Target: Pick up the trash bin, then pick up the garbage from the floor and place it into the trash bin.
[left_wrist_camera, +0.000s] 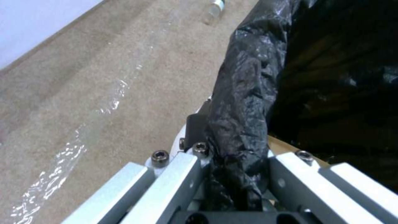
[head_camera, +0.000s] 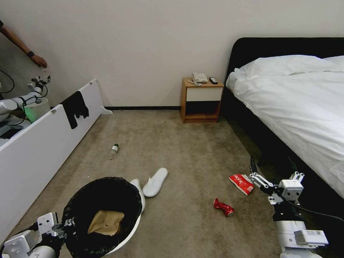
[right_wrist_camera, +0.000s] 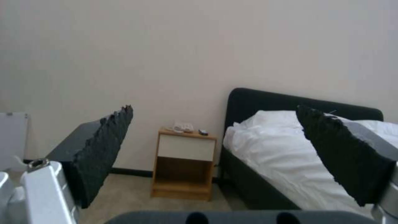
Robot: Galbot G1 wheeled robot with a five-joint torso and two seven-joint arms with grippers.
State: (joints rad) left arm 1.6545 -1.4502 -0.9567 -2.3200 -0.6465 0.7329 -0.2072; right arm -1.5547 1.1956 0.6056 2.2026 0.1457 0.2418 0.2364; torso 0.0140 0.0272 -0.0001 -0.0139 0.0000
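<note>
Left gripper (head_camera: 61, 226) at 8 o'clock, fingers pinching the bin (head_camera: 130, 233) rim, paper bag (head_camera: 105, 222) inside, right gripper (head_camera: 272, 167) at 4 o'clock, fingers spread, red packet (head_camera: 242, 183) and crushed can on floor nearby

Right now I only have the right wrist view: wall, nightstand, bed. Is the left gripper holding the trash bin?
Observer: Yes. The left gripper is shut on the trash bin at its bag-lined rim.
Operator: Anything inside it?
Observer: A brown paper bag lies in the bin.
Operator: What litter is closest to my right gripper?
Observer: The right gripper is open above the carpet; the red snack packet appears closest to it.
</note>
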